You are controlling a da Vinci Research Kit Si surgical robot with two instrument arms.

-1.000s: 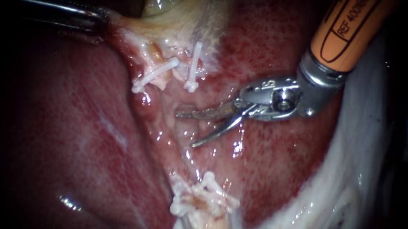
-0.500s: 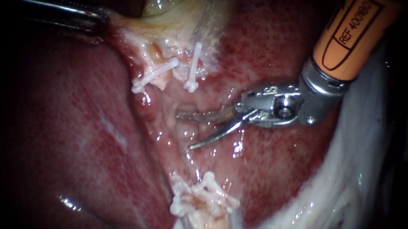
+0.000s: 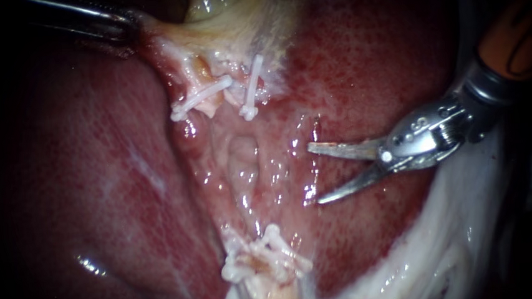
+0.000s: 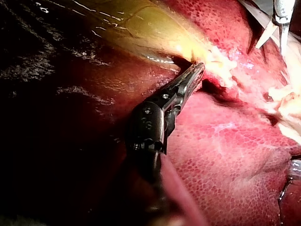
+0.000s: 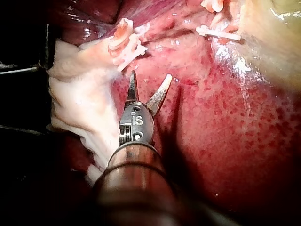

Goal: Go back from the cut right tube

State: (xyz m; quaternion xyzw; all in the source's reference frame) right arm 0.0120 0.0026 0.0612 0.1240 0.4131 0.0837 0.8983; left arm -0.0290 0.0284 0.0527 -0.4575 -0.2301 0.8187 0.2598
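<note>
Your right instrument [image 3: 313, 174] is holding its jaws, two thin blades, wide apart with nothing between them. They are hovering just over the liver [image 3: 361, 74], pointing toward the wet bed between the clips. Your left instrument [image 4: 195, 73] is holding its jaws clamped together on the edge of the gallbladder [image 3: 231, 8] and is pulling it taut.

The cut right tube [image 3: 243, 95] is lying apart from the blades. One stump is sitting at the upper clip [image 3: 252, 88], and the other end, I think, is in the cluster of clips [image 3: 267, 259] lower down.

What could go wrong: with the blades open, a dipping tip could be scratching the liver. The shaft could also be catching the white tissue [image 3: 447, 243] beside it. If the left grip is slipping, the gallbladder could be falling onto the clips.

No container is showing in any view.
</note>
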